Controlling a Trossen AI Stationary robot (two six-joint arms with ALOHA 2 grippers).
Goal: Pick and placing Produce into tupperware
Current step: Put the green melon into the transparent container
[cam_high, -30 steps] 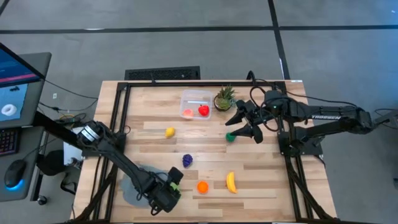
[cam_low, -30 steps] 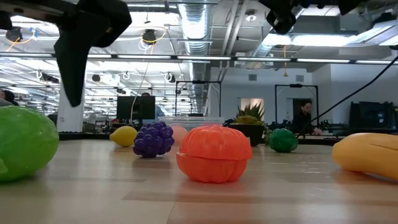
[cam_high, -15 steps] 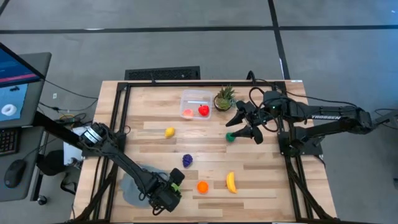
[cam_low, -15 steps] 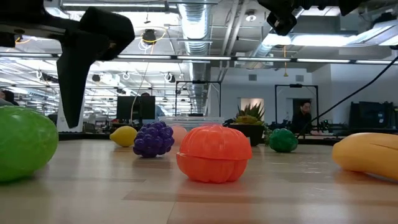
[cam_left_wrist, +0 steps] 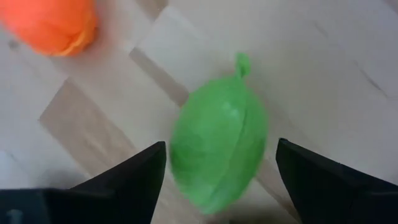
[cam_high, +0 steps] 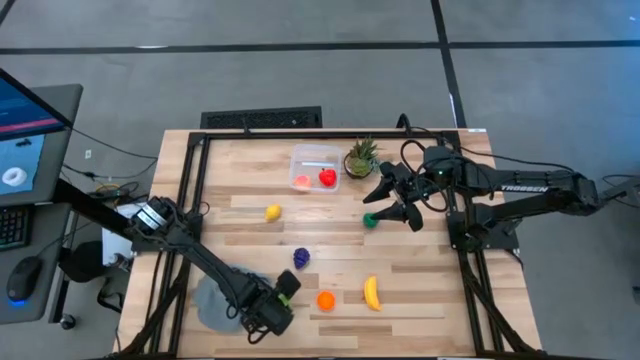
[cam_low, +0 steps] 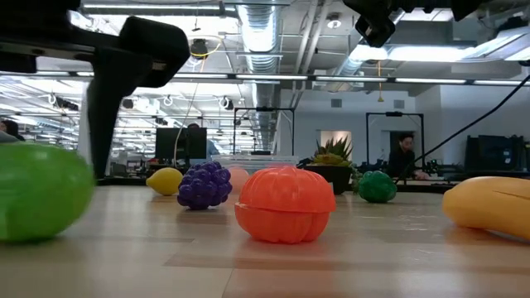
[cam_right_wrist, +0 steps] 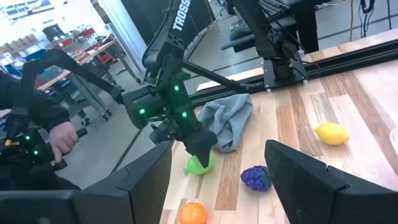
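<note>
A green pear-shaped fruit point(cam_left_wrist: 217, 146) lies on the wooden table near its front left, also in the high view point(cam_high: 288, 286) and the low view point(cam_low: 40, 194). My left gripper point(cam_left_wrist: 217, 180) points down over it, open, one finger on each side with a narrow gap. The clear tupperware point(cam_high: 315, 152) stands at the far middle with a red and a pink piece inside. My right gripper point(cam_high: 388, 205) hangs open, raised above a small green piece point(cam_high: 371, 220) at the right.
An orange pumpkin point(cam_high: 326, 300), banana point(cam_high: 372, 292), purple grapes point(cam_high: 301, 257) and lemon point(cam_high: 272, 212) lie loose on the table. A potted plant point(cam_high: 360, 158) stands beside the tupperware. A grey cloth point(cam_high: 213, 302) lies at the near left edge. A person sits beyond the table.
My left gripper has sunk a little toward the green fruit and rolled about its own axis; in the low view its finger now stands lower and closer to the fruit, which shows blurred.
</note>
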